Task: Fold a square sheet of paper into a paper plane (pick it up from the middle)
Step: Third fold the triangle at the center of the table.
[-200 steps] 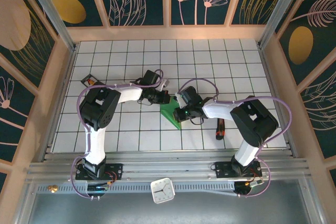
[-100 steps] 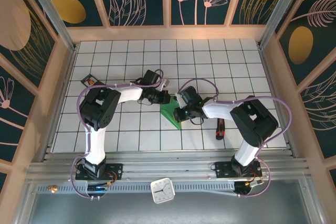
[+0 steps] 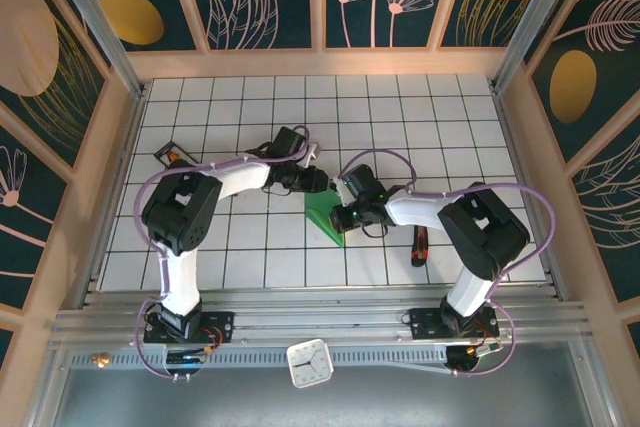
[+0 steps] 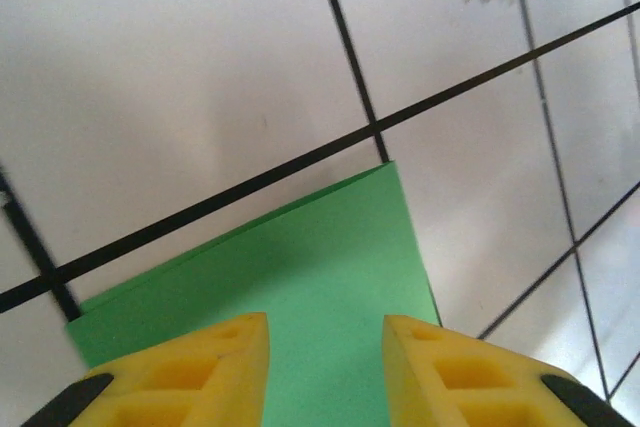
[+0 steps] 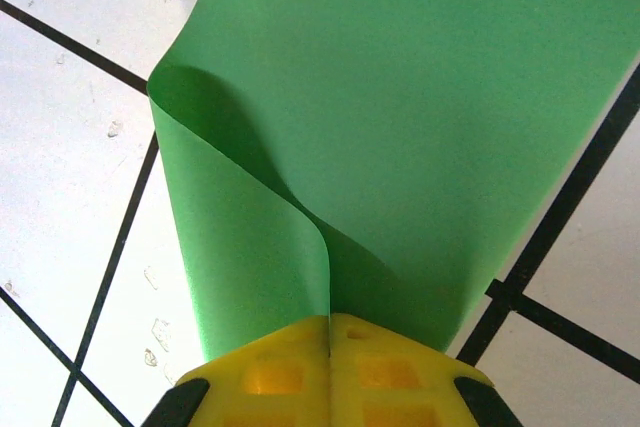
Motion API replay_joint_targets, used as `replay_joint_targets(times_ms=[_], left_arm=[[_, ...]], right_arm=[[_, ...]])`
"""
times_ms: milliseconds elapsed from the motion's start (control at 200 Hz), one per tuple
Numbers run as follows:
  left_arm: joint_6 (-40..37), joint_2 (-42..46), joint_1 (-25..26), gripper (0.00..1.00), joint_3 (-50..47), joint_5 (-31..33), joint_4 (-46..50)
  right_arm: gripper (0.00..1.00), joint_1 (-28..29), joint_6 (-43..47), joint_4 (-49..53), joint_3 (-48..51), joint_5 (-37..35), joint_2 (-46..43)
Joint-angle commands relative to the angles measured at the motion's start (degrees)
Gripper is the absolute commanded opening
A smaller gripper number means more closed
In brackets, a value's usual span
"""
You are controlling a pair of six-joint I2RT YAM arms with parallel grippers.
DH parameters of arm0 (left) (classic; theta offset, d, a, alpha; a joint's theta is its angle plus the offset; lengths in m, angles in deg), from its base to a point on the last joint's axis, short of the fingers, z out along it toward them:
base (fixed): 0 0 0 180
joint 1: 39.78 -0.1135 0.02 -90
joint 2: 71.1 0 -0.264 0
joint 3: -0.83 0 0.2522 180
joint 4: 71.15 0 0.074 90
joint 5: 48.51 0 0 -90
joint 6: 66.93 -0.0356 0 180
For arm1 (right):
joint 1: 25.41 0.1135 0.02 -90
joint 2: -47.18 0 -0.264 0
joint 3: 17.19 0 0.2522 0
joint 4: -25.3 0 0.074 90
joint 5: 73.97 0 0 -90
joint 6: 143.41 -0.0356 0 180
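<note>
1. Sheet (image 3: pixel 325 217): green paper, already a narrower creased shape and not a full square. It lies on the desk (image 3: pixel 230 107) near the middle, between the two pincers. No pointed dart form is visible.
2. Left pincer (image 4: pixel 325 372): jaws apart over the flat part of the sheet, beside one of its corners. Green shows through the gap and nothing is pinched. A doubled edge in the left wrist view suggests one layer lies folded on another there.
3. Right pincer (image 5: pixel 330 332): jaws pressed together and clamped on the sheet. The paper curls up off the desk in a soft loop and runs into the closed tips. The rest spreads flat beyond.
4. Red tool (image 3: pixel 420 245): lies on the desk well to the right of the sheet, apart from it.
5. Step in hand, as judged: an early fold, with most of the plane unmade. The right pincer holds a raised flap while the left is free over the part that lies flat.
6. Next move, as judged: carry the raised flap across so its edge meets the opposite edge or the centre line. The left pincer should come down to pin the flat part, or to press along the bend.
7. Risk, as judged: the loop is loose, so a crooked pull could drag the whole sheet or set a skewed crease.
</note>
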Motion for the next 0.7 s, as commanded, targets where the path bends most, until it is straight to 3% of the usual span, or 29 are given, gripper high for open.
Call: replay_joint_targets(times_ms=[0, 160, 350, 696], left_arm=[[4.60, 7.83, -0.19, 0.25, -4.57, 3.24, -1.93], [12.46, 12.76, -0.13, 0.00, -13.48, -1.91, -9.48], [15.31, 14.87, 1.49, 0.00, -18.95, -4.12, -11.19], [15.68, 10.87, 3.16, 0.00, -17.76, -7.07, -11.81]], right_arm=[[0.06, 0.27, 0.42, 2.86, 1.85, -2.32, 2.90], [0.06, 0.23, 0.52, 2.58, 1.98, -2.23, 3.14], [0.06, 0.27, 0.74, 2.57, 1.76, -2.41, 3.38], [0.06, 0.27, 0.81, 2.74, 1.72, -2.49, 3.69]])
